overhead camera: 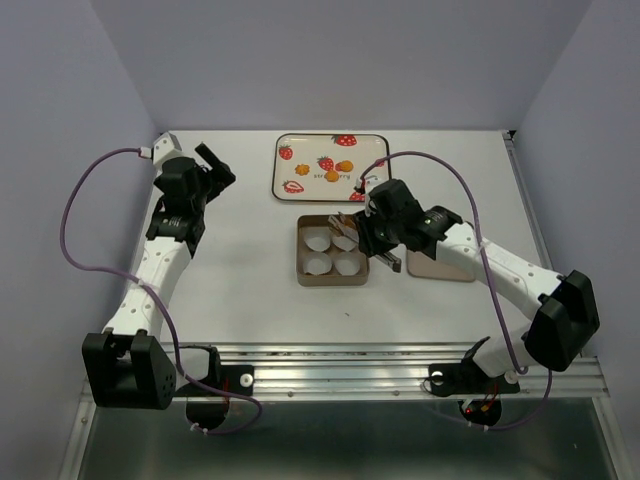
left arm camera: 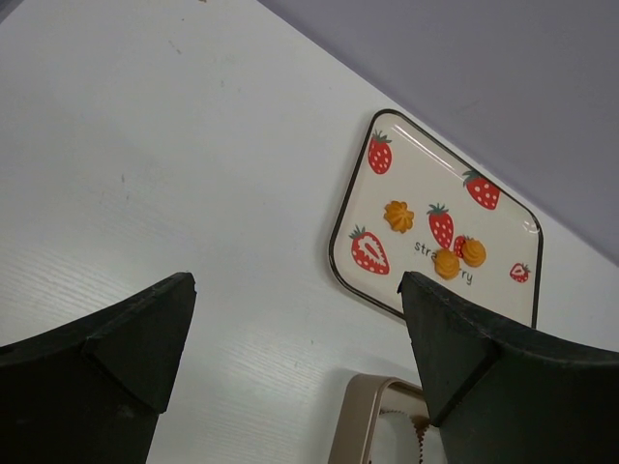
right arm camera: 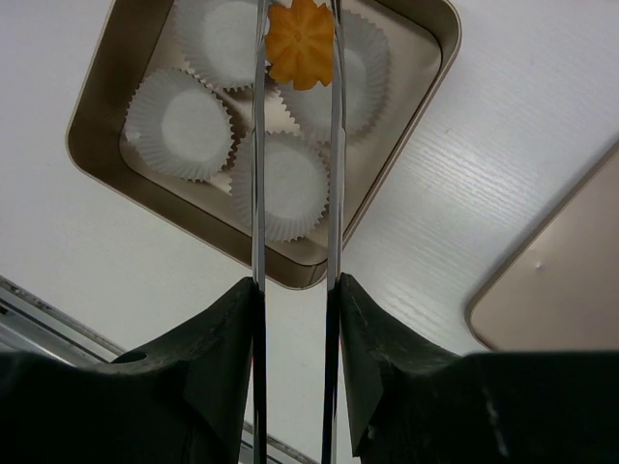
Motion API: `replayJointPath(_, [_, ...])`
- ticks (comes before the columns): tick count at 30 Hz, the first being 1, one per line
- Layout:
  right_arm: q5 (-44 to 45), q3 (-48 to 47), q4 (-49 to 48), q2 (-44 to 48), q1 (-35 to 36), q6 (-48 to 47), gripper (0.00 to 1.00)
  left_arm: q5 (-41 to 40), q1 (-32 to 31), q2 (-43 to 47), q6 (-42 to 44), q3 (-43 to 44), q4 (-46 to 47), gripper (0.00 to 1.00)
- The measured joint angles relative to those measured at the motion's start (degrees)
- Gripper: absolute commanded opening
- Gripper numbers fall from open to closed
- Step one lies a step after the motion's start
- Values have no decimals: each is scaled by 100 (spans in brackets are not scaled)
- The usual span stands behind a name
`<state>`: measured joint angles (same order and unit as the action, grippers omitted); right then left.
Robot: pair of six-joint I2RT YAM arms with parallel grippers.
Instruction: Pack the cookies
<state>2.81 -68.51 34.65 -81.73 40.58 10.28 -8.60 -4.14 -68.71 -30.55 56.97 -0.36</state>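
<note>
My right gripper (overhead camera: 385, 237) (right arm camera: 295, 290) is shut on metal tongs (right arm camera: 256, 145). The tongs' tips pinch one orange cookie (right arm camera: 300, 31) above a white paper cup (right arm camera: 356, 68) in the gold box (overhead camera: 303, 255) (right arm camera: 395, 159). The box holds four empty paper cups. Three more cookies (overhead camera: 344, 166) (left arm camera: 447, 263) lie on the strawberry-printed tray (overhead camera: 282, 165) (left arm camera: 340, 232) behind the box. My left gripper (overhead camera: 215, 165) (left arm camera: 295, 329) is open and empty, held above the table left of the tray.
The box's gold lid (overhead camera: 440, 268) (right arm camera: 561, 280) lies flat on the table right of the box. A corner of the box (left arm camera: 353, 416) shows in the left wrist view. Grey walls close in the table at the back and sides.
</note>
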Motion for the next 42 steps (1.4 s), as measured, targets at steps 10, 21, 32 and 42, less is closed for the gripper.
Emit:
replayJointPath(10, [195,0,0,-221,0,50,43,-4,-118,-11,9,0,-42,99])
replayJointPath(21, [273,0,-2,-520,0,48,44,-146,-140,-11,24,0,-81,99])
replayJointPath(32, [286,0,-2,-706,0,48,51,-262,-140,-11,55,0,-208,99])
replayJointPath(42, [299,0,-2,-706,0,48,56,-321,-140,-11,57,0,-225,99])
